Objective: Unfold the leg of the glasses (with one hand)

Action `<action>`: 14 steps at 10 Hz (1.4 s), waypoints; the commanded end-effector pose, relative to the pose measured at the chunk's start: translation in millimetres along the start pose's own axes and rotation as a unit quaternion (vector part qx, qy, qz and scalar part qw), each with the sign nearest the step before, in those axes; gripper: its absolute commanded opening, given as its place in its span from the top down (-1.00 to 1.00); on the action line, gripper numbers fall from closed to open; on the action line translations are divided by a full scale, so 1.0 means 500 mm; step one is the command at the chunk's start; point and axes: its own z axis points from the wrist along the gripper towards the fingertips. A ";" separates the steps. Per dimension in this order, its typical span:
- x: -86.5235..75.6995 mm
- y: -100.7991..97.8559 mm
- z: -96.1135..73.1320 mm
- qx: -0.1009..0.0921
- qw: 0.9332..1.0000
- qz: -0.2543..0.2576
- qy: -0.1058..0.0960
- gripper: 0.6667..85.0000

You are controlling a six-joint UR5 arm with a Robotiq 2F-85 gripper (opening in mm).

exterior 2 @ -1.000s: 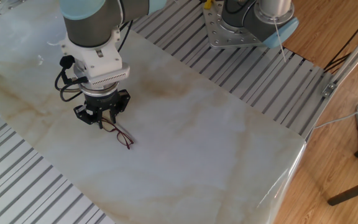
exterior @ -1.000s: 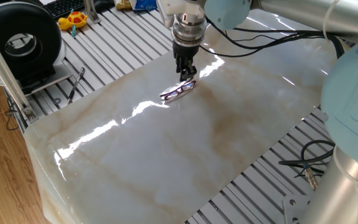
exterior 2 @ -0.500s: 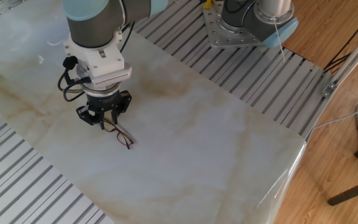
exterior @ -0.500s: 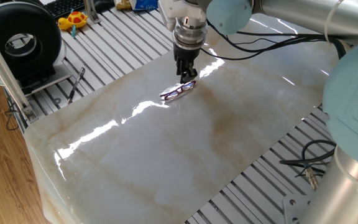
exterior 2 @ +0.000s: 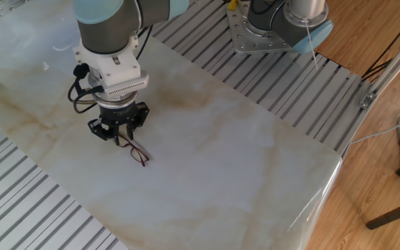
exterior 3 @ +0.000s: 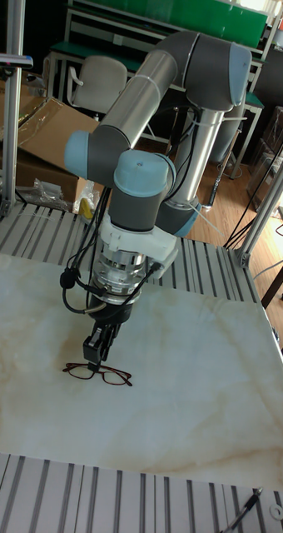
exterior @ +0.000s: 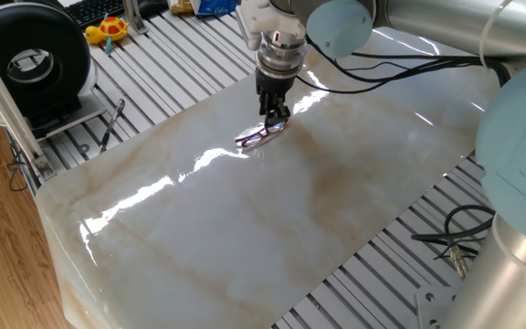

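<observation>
Risk lies in the approach: the hand, fingers partly open, is close to a temple of the glasses, which lie on the worktop. A sideways push could drag or bend the thin frame.

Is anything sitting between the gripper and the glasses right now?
Nothing visible. The gripper is directly over one end of the glasses on the bare marble slab; whether it touches them is unclear.

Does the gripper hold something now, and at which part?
The gripper is down at one end of the glasses, by the temple hinge. It does not clamp the frame.
</observation>
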 end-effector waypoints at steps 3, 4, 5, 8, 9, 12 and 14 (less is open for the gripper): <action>-0.017 0.006 0.003 -0.005 1.000 0.005 -0.016 0.20; -0.016 0.007 0.003 -0.005 1.000 0.005 -0.015 0.21; -0.018 0.006 0.003 -0.004 1.000 0.002 -0.017 0.21; -0.015 0.005 0.002 -0.002 1.000 0.002 -0.016 0.21; -0.010 0.008 0.004 -0.003 1.000 0.001 -0.018 0.21; -0.011 0.020 0.017 -0.003 1.000 0.007 -0.024 0.21; -0.009 0.018 0.016 0.001 1.000 0.007 -0.026 0.21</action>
